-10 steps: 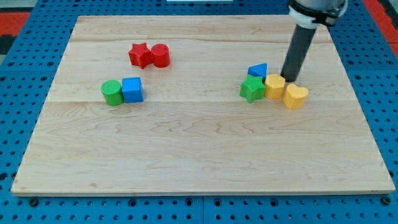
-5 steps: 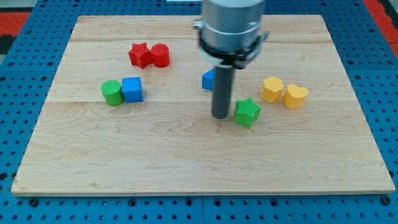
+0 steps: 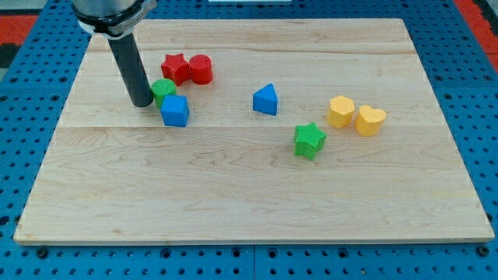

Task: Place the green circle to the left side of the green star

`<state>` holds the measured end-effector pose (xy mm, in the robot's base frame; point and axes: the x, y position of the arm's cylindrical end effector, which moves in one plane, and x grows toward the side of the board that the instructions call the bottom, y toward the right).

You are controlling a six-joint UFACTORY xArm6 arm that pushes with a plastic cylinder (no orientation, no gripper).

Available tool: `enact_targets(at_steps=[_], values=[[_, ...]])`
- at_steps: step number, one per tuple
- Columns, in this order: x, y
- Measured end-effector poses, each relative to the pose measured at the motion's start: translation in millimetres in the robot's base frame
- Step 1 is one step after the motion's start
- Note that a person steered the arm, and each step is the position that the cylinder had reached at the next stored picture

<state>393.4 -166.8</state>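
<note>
The green circle (image 3: 163, 90) sits at the board's upper left, touching the blue cube (image 3: 175, 110) just below it on the right. My tip (image 3: 142, 102) stands against the green circle's left side. The green star (image 3: 310, 141) lies right of the board's middle, far to the right of the circle and a little lower.
A red star (image 3: 175, 68) and a red cylinder (image 3: 201, 69) sit just above the green circle. A blue triangle (image 3: 266, 99) lies between the circle and the green star. Two yellow blocks (image 3: 341, 111) (image 3: 370, 120) lie right of the star. The wooden board (image 3: 249, 202) rests on a blue pegboard.
My tip has moved from beside the green star across to the upper left. The green circle and blue cube have shifted right and upward, the circle now above the cube.
</note>
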Motion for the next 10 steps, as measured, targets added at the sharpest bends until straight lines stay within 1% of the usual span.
enact_targets(at_steps=[1, 2, 4, 5, 6, 7, 8, 9, 10], values=[[-10.0, -4.0], [-34.3, -19.7], [7.7, 106.0], [2.6, 127.2], [32.5, 138.6], [49.9, 147.9], [53.9, 152.3], [66.6, 167.4], [77.2, 168.3]])
